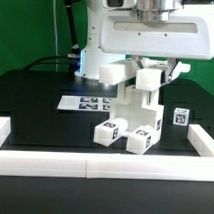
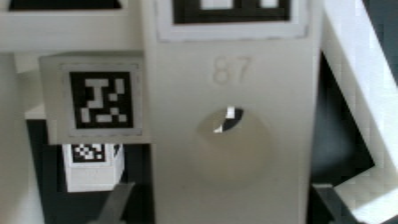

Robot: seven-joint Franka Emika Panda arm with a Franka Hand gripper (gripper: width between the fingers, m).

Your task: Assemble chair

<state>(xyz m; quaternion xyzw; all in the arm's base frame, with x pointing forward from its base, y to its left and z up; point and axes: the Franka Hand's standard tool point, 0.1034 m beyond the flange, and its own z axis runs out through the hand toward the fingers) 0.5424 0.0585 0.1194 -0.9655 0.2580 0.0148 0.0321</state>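
Note:
In the wrist view a white chair slab (image 2: 228, 150), stamped "87", with a round hole and a tag at its far end, fills the space between my gripper's (image 2: 222, 205) two dark fingers (image 2: 128, 198), which stand close against its sides. In the exterior view the gripper (image 1: 149, 66) comes down from above onto this level slab (image 1: 143, 94) at the table's middle. A tagged white post (image 2: 98, 95) stands right beside the slab. Two tagged white blocks (image 1: 109, 132) (image 1: 140, 139) lie at its foot. Another tagged block (image 1: 180, 116) sits towards the exterior view's right.
The marker board (image 1: 83, 102) lies flat on the black table, towards the exterior view's left of the slab. Plain white border rails (image 1: 93, 167) run along the front and both sides.

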